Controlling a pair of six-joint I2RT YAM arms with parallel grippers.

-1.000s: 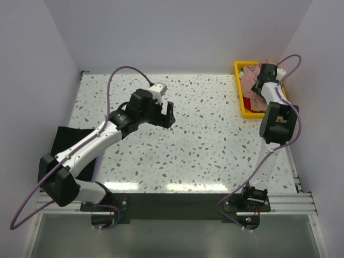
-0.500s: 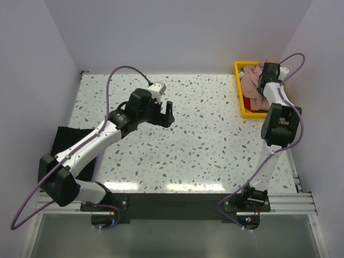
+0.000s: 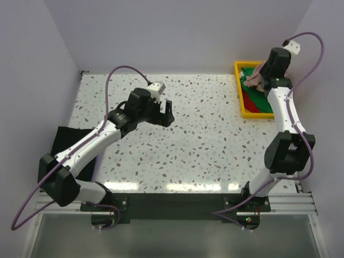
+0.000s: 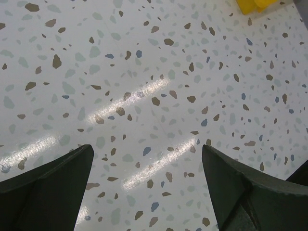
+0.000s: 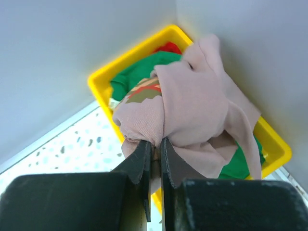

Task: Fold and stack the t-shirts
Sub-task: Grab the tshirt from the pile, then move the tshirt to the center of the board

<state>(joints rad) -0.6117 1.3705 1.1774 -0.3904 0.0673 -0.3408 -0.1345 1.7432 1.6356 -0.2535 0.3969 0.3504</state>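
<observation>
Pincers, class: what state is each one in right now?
Left pincer: open, empty.
Right pincer: closed on the pink t-shirt.

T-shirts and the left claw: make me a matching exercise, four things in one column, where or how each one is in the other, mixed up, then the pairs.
1. dusty pink cloth t-shirt
2. green cloth t-shirt
3. black cloth t-shirt
4. left claw

A. open above the speckled table
B. lying in the yellow plastic tray
C. pinched in the right claw, above the tray
D. at the table's left edge

Pairs: 1-C, 2-B, 3-D, 4-A
</observation>
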